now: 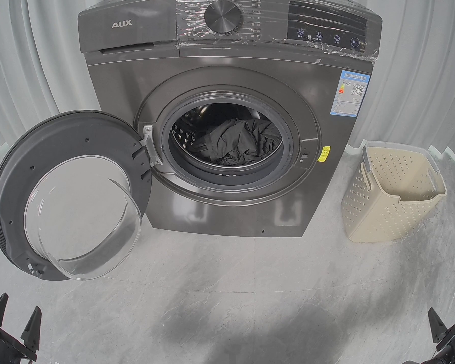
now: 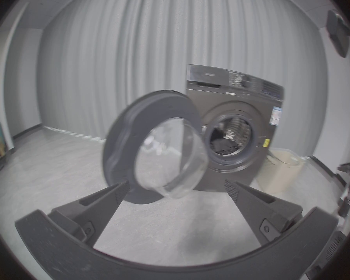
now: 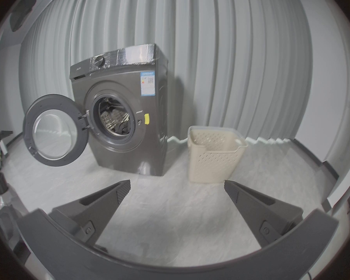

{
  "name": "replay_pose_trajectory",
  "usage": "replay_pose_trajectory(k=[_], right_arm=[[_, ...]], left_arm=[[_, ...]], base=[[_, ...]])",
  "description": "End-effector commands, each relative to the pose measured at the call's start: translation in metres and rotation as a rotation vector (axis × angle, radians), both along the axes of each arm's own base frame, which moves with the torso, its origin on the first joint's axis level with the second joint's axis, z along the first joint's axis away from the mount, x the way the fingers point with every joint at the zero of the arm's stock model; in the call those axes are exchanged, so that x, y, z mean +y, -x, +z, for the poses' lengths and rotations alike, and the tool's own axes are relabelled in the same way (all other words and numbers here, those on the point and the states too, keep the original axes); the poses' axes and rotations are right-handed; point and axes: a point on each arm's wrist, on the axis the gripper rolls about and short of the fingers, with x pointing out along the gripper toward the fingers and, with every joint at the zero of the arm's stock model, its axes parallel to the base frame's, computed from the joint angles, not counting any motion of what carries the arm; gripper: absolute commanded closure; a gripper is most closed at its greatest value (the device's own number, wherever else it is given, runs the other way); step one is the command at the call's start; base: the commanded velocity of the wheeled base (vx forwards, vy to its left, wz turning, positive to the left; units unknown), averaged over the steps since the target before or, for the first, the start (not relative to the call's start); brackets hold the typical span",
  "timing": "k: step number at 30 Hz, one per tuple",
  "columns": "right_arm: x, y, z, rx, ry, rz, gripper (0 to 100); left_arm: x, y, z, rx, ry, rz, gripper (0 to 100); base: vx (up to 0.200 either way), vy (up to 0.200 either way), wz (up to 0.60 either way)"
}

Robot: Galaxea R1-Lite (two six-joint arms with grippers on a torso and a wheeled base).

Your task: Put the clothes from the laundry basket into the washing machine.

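In the head view the washing machine [image 1: 116, 87] stands straight ahead with its door [image 1: 60, 137] swung wide to the robot's left; a crumpled heap of dark clothes [image 1: 237, 140] lies in the bottom of the drum, with no clear long axis; the laundry basket [image 1: 394, 193] stands on the floor just beside the machine's right side, and what shows of its inside looks bare, though its near wall hides the bottom; the left gripper [image 1: 19, 304] sits low at the left corner and the right gripper [image 1: 447, 304] low at the right corner, both with fingers spread and holding nothing, both well apart from machine and basket and cut off by the edge. In the left wrist view the left gripper [image 2: 175, 183] is spread wide and the door [image 2: 120, 144] hangs between it and the drum, where the clothes [image 2: 223, 145] show as a small dark patch; the basket [image 2: 280, 168] is faint beyond the machine [image 2: 237, 94]. In the right wrist view the right gripper [image 3: 177, 183] is likewise spread, and the basket [image 3: 214, 156] lies ahead of it with an open floor between, so the right arm is the nearer one for any reach into it; the basket seems empty from here too, its floor unseen; the drum's contents are hard to make out past the door [image 3: 29, 125].
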Motion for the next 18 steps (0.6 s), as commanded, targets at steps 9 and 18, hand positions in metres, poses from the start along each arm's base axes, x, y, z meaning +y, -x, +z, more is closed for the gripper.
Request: replay_pose_trajectory(k=[9,18], right_arm=[[0.0029,0.0104,0.0041,-0.148,-0.002,0.005,0],[0.005,0.0104,0.0037,-0.147,0.002,0.109,0]], left_arm=[[-0.0052,0.0136,-0.0132,-0.085,0.005,0.088,0],[-0.0085,0.0125,-0.0185,-0.018,-0.106,-0.073,0]], base=[[0.0,0.0,0.0],[0.0,0.0,0.0]])
